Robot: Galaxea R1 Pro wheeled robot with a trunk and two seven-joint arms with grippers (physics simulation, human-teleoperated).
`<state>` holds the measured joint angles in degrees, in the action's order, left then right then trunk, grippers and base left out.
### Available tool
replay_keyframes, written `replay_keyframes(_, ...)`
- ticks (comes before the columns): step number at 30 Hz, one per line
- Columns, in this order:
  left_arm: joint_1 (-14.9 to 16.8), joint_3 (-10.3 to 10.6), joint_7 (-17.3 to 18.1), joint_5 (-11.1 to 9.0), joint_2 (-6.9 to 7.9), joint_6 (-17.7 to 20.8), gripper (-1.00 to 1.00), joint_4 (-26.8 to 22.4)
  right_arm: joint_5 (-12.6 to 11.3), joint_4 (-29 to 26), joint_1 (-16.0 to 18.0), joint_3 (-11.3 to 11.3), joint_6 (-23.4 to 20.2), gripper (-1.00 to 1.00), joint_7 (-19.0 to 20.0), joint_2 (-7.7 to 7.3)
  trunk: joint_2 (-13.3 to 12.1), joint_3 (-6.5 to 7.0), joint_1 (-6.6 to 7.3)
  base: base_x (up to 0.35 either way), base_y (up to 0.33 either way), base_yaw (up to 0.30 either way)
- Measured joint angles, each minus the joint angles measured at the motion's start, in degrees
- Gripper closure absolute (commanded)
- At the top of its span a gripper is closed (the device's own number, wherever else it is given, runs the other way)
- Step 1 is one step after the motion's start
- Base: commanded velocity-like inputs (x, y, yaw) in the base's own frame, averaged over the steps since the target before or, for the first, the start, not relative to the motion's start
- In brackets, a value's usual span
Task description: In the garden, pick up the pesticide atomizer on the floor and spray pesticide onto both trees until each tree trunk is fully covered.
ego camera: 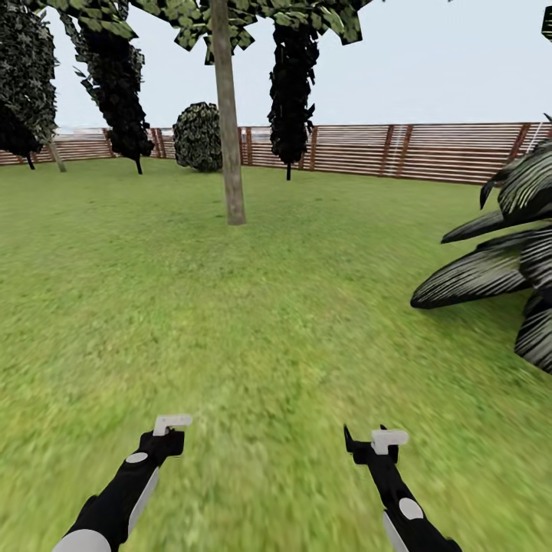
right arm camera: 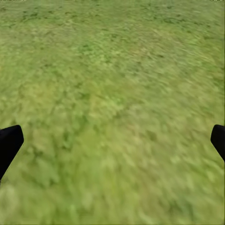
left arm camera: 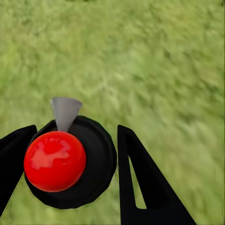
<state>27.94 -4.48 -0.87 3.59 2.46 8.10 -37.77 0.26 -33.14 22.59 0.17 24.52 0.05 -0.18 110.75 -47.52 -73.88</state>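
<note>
Two arms are seen low in the head view, both held over the grass floor (ego camera: 261, 337). The left claw (ego camera: 170, 426) is clamped on the pesticide atomizer (left arm camera: 70, 161): in the left wrist view a black round body w/ a glossy red dome and a pale grey nozzle tip sits between two dark fingers (left arm camera: 140, 183), one on each side, touching it. In the head view the gripper's own pale piece is seen at the left claw's tip, above the black wrist. The right claw (ego camera: 376, 443) is held w/ fingers wide apart; in the right wrist view only the two dark fingertips (right arm camera: 9, 143) are seen at opposite edges, w/ grass between them and nothing held.

Farther on, approx. centre-left, one tree (ego camera: 228, 115) w/ a straight, bare grey-brown trunk stands on the lawn, well apart from both claws; its blocky foliage is cut by the top edge. A second bare trunk (ego camera: 56, 156), thin and tilted, is partly seen far left near the fence. No obstacle lies between the claws and the central trunk.

At right, one palm-like plant (ego camera: 498, 253) w/ dark striped fronds reaches in from the edge. Beyond, three dark cypress-like trees (ego camera: 291, 84) and one round bush (ego camera: 198, 136) stand before the brown slatted fence (ego camera: 399, 149), which runs across the whole background under a pale sky.
</note>
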Motion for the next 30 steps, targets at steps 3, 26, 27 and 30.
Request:
replay_keyframes(3,0.0,0.0,0.0,0.0,0.0,0.0,1.0,0.0,0.0,0.0,0.0,0.0,0.0,-1.0,0.0,0.0,0.0,0.24,0.0,0.322,0.087,0.0)
replay_keyframes(26,0.0,0.0,0.0,0.0,0.0,0.0,1.0,0.0,0.1,0.0,0.0,0.1,0.0,-1.0,0.1,0.0,0.0,1.19,0.0,0.325,0.082,0.0)
replay_keyframes(27,0.0,0.0,0.0,0.0,0.0,0.0,1.0,0.0,0.1,0.0,0.0,0.1,0.0,-1.0,0.1,0.0,0.0,1.19,0.0,0.314,0.144,0.0)
replay_keyframes(30,0.0,0.0,-0.1,0.0,0.0,0.0,1.0,0.0,0.0,0.0,0.0,0.1,0.0,-1.0,0.1,0.0,0.0,1.19,0.0,0.305,0.164,0.0)
